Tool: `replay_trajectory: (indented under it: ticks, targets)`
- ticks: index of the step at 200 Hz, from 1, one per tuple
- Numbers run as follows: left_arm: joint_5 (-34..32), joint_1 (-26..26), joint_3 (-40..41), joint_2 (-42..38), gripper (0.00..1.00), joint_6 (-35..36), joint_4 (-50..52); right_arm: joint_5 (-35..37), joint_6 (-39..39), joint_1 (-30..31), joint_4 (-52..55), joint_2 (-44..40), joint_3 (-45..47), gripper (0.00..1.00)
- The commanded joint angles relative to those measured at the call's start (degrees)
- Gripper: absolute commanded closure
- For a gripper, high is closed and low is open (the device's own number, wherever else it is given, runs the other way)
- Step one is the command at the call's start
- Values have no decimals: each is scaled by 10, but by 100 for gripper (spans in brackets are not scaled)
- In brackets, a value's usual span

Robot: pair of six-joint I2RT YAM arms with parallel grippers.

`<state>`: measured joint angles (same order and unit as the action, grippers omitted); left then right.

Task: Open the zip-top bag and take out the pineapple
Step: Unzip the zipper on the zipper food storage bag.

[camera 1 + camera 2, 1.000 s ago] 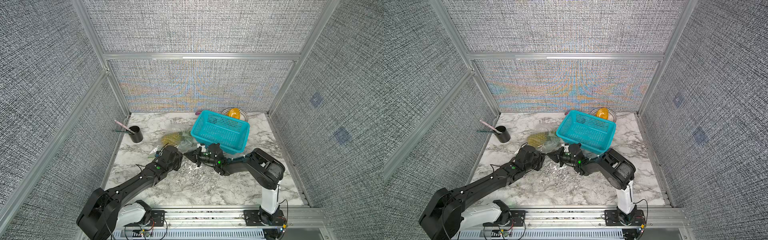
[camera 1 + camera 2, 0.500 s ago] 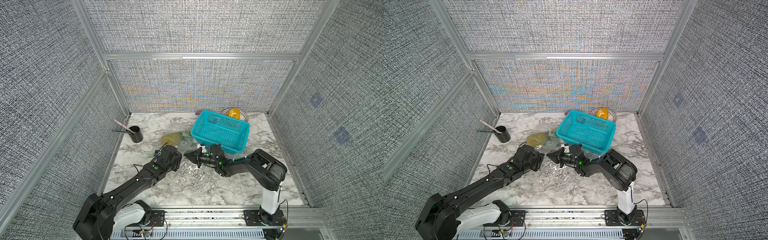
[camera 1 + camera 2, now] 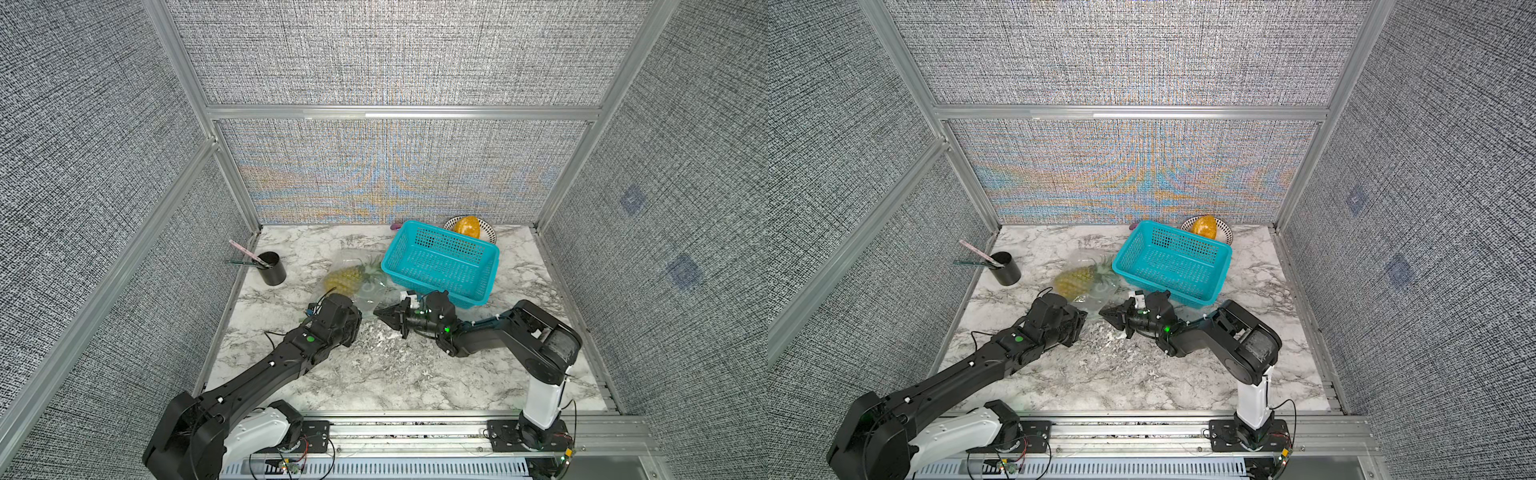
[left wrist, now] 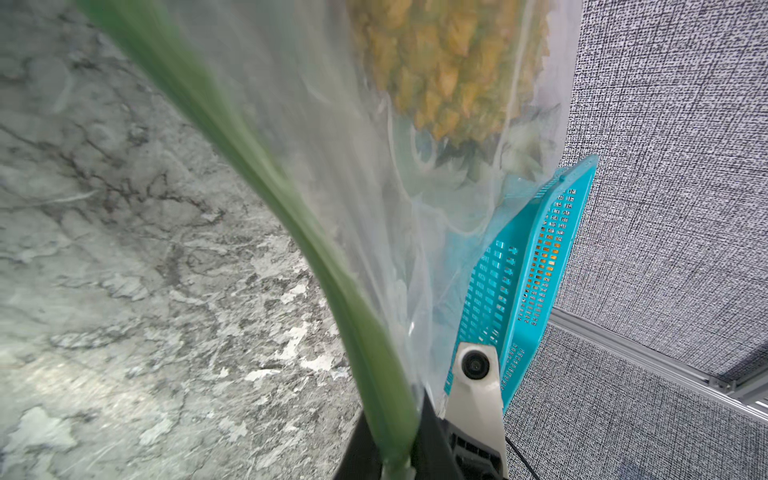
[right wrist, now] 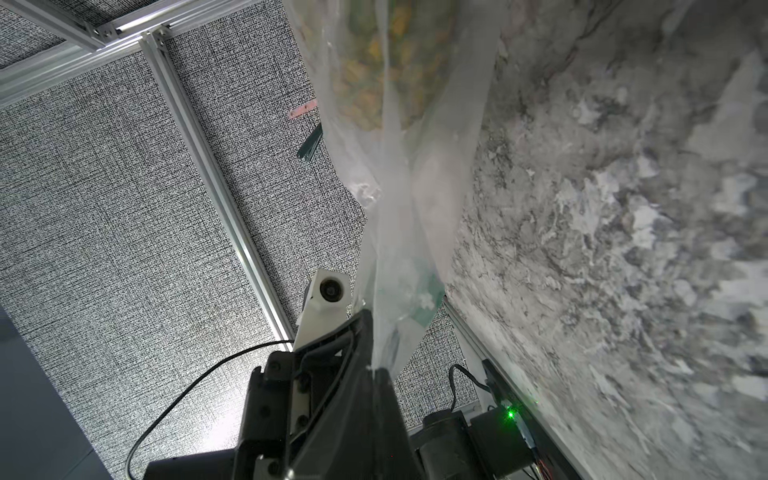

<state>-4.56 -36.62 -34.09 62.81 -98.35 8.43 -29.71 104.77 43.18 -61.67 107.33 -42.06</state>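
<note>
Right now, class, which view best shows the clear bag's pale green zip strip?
Left wrist: the pale green zip strip runs right across it, close up. Right wrist shows a short piece; both top views barely show it.

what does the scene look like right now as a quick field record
zip-top bag: lying beside the teal basket
pineapple: inside the bag
left gripper: shut on the bag's green zip strip
right gripper: shut on the bag's clear plastic
bag mouth: cannot tell if open
task state: pineapple not yet out
</note>
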Motion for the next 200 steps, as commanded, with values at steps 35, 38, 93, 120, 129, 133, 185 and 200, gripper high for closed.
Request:
replay_trajectory:
  ticks: [35, 38, 93, 120, 129, 133, 185, 200]
  targets:
    - [-47, 3, 16, -16, 86, 15, 55, 22, -2, -9, -9, -11, 5, 100]
    - [-48, 3, 17, -18, 86, 16, 56, 22, -3, -9, -9, -11, 5, 100]
    - [-65, 13, 39, -50, 86, 16, 74, 21, -4, -15, -9, -18, 13, 100]
    - [-67, 17, 47, -61, 86, 14, 81, 19, -6, -19, -7, -21, 15, 100]
    - [-68, 19, 49, -65, 86, 14, 86, 18, -8, -21, -5, -23, 15, 100]
    - [-69, 19, 50, -68, 86, 14, 88, 18, -9, -21, -4, -24, 16, 100]
    - [-81, 33, 70, -109, 86, 11, 123, 15, -17, -31, 5, -34, 22, 100]
    - [-84, 39, 77, -128, 86, 9, 140, 16, -18, -34, 5, -36, 26, 100]
